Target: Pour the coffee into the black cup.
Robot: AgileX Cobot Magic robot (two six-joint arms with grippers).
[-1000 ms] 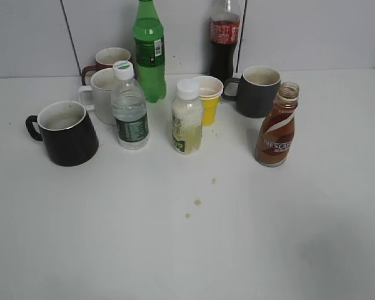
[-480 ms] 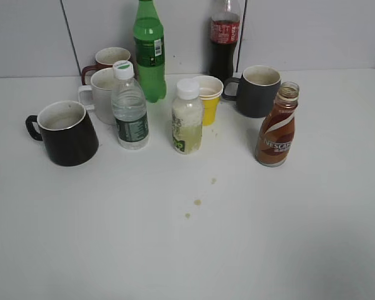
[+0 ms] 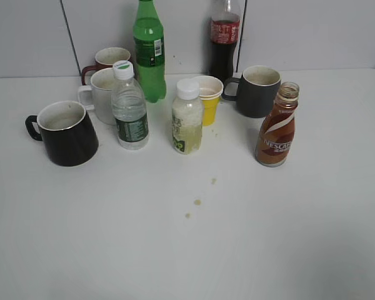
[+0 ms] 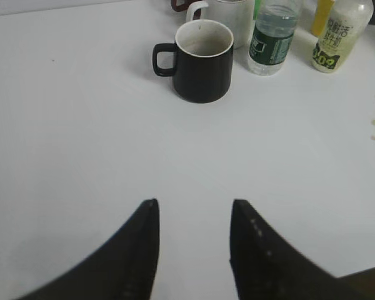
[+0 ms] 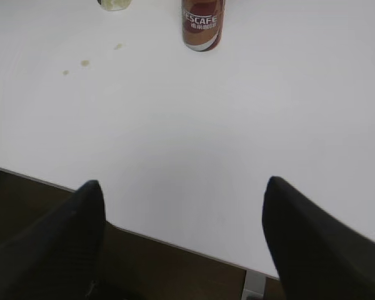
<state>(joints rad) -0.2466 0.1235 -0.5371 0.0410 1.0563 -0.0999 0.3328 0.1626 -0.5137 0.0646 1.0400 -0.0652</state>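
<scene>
My left gripper hangs over bare white table with its fingers parted and nothing between them; the black cup stands upright well ahead of it, handle turned to its left, pale inside showing. Just beyond the cup are a white mug and a water bottle. My right gripper is spread wide, holding nothing, above the table's near edge. The Nescafe coffee bottle stands well ahead of it, slightly right of centre, uncapped as far as the exterior view shows. A few small drips spot the table ahead and to the left.
</scene>
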